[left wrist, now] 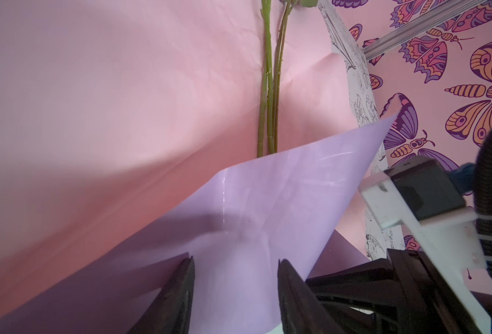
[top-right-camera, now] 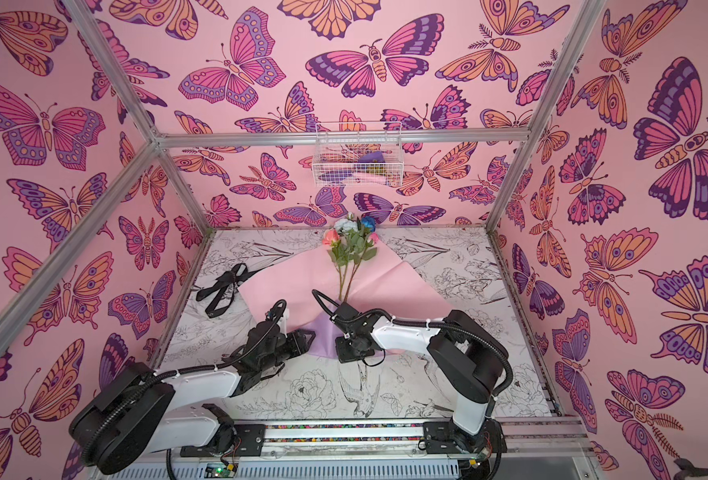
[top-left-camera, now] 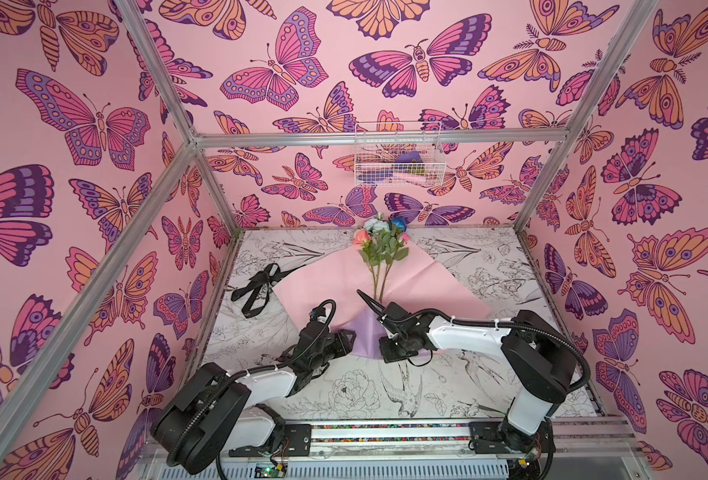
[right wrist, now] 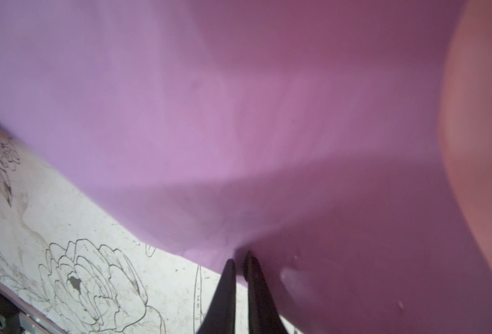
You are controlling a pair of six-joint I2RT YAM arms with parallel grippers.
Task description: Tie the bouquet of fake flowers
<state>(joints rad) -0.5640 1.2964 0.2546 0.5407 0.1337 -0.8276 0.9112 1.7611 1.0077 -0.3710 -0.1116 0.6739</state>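
The bouquet of fake flowers [top-left-camera: 381,245] [top-right-camera: 350,245] lies on a pink wrapping paper [top-left-camera: 323,282], blooms toward the back wall. Its green stems [left wrist: 267,86] run under the paper's near corner, which is folded up with its lilac underside [top-left-camera: 364,336] [left wrist: 267,202] showing. My left gripper [left wrist: 236,260] is open, and the lilac flap lies between and beyond its fingers. My right gripper [right wrist: 240,260] is shut on the lilac edge of the wrapping paper just above the table. In both top views the two wrists flank the lilac fold.
A long black ribbon [top-left-camera: 260,286] [top-right-camera: 223,289] lies loose on the table left of the paper. A white wire basket [top-left-camera: 398,156] hangs on the back wall. Butterfly-patterned walls and metal frame posts close in the floral-printed table [top-left-camera: 489,270].
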